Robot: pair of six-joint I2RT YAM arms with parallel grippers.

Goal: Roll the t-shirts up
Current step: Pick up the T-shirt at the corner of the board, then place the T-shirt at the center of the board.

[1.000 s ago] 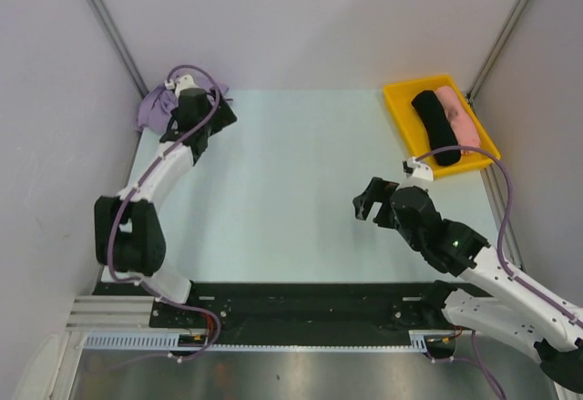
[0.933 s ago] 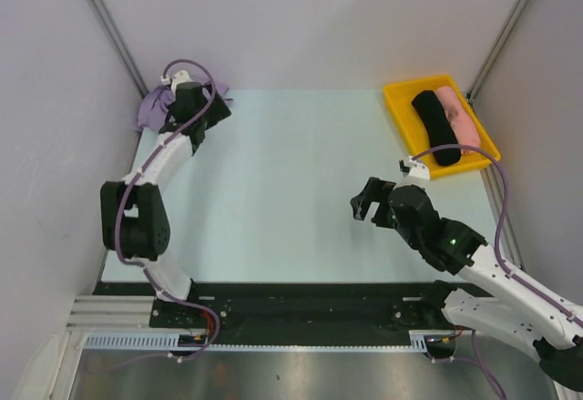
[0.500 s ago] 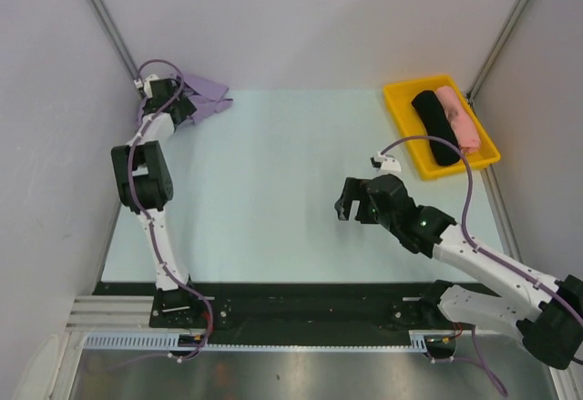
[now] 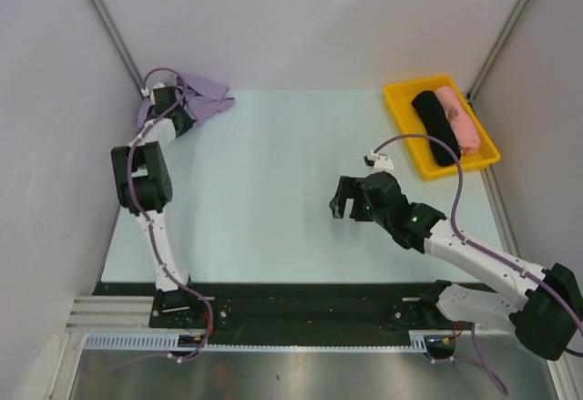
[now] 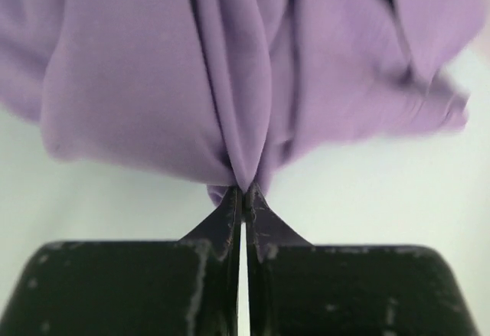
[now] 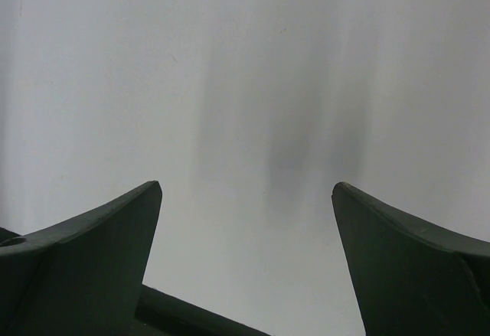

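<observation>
The left gripper (image 5: 243,194) pinches a gathered fold of the lavender t-shirt (image 5: 153,83) in the far left corner of the bench (image 4: 273,163). Its jaws are pressed together on the cloth. Seen from the wrist, the fabric bunches into the fingertips and fans out beyond them in deep creases. Pale bench surface shows on either side below the cloth.

From above, the left arm (image 4: 141,177) stretches along the left edge of the bench. The t-shirt (image 4: 208,90) is a crumpled heap against the far edge, most of it spilling to the right of the left gripper (image 4: 171,108). It cannot be told whether the pinched part is lifted off the surface.

The right gripper (image 4: 346,207) is over the right half of the bench, well apart from the shirt, with its jaws spread wide and nothing in them. Its wrist view shows only bare surface between the two dark fingers (image 6: 92,236); the right gripper (image 6: 245,190) holds nothing.

A yellow tray (image 4: 401,117) sits in the far right corner. In it a black bundle (image 4: 435,127) and a pink bundle (image 4: 458,117) lie side by side, touching.
</observation>
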